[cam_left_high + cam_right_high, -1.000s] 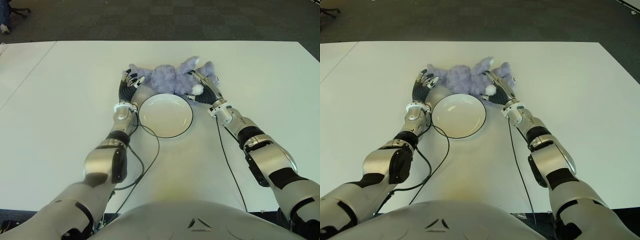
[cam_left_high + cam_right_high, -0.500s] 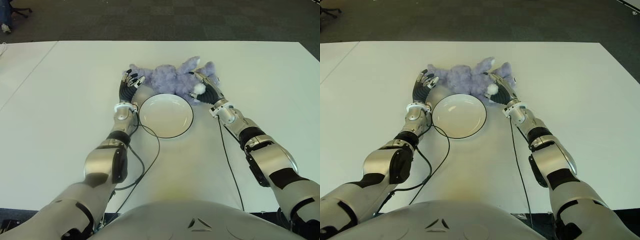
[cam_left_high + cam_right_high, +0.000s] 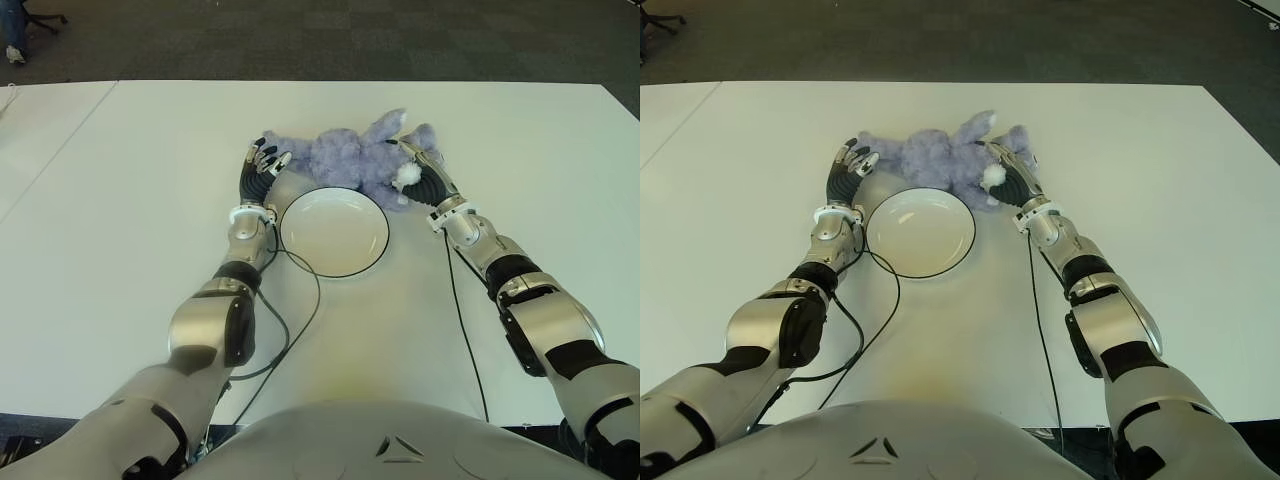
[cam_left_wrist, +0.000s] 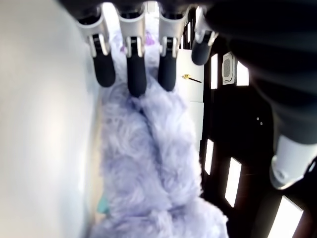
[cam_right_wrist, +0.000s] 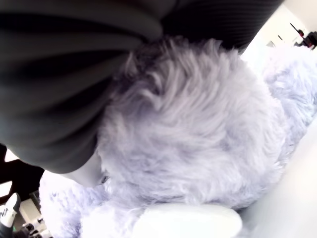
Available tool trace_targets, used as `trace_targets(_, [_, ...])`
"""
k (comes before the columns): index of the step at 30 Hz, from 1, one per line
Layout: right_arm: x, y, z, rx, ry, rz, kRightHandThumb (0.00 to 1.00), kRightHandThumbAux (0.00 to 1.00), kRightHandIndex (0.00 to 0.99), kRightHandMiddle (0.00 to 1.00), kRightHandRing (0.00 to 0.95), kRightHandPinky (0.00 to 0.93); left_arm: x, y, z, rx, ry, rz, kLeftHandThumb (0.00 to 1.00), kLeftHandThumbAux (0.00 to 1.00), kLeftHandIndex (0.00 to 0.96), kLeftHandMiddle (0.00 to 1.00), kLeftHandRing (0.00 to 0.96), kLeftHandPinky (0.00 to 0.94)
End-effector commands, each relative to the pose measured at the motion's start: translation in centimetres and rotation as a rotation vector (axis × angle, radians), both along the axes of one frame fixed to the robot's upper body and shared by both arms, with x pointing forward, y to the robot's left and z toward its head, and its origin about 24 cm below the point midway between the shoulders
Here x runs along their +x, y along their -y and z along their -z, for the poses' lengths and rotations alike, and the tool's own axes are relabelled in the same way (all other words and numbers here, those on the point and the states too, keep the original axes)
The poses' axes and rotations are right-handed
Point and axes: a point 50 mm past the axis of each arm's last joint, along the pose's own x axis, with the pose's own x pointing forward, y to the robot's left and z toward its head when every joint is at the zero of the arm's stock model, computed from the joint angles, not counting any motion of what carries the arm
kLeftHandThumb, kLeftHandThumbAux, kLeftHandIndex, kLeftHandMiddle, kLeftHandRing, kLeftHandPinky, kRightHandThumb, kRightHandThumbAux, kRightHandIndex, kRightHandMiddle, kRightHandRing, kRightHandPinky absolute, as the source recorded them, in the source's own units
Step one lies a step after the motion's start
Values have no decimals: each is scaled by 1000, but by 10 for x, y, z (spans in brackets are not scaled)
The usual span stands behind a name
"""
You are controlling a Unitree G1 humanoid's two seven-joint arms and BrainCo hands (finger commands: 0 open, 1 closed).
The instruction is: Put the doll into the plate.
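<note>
A purple plush doll (image 3: 345, 155) lies on the white table (image 3: 130, 200) just beyond the white plate (image 3: 333, 232), which has a dark rim and holds nothing. My right hand (image 3: 420, 172) is at the doll's right end, fingers curled into the fur beside its white tail (image 3: 407, 173); the right wrist view shows the doll (image 5: 198, 129) pressed against the palm. My left hand (image 3: 262, 165) is at the doll's left end, left of the plate, fingers (image 4: 135, 74) straight and spread, tips touching the fur (image 4: 143, 163).
Black cables (image 3: 300, 300) run from both wrists back over the table toward my body. A second white table (image 3: 40, 130) adjoins on the left. Dark carpet (image 3: 320, 40) lies past the far edge.
My right hand has moved right and slightly away, and the doll has shifted right with it, off the plate's far rim. The left hand has stayed in place.
</note>
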Motion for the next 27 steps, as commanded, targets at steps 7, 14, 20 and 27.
trace_targets(7, [17, 27, -52, 48, 250, 140, 697, 720, 439, 856, 858, 862, -49, 6, 63, -42, -309, 1, 0, 601, 118, 216, 225, 236])
trace_targets(14, [20, 51, -95, 145, 411, 193, 696, 721, 438, 863, 866, 848, -50, 4, 65, -45, -330, -13, 0, 607, 114, 228, 232, 236])
trace_targets(20, [14, 68, -130, 252, 545, 218, 692, 721, 437, 864, 870, 843, -50, 6, 64, -52, -313, -15, 0, 602, 121, 239, 244, 240])
trace_targets(27, [0, 81, -160, 395, 691, 255, 690, 720, 437, 852, 859, 836, -50, 5, 64, -49, -313, -13, 0, 603, 127, 239, 246, 241])
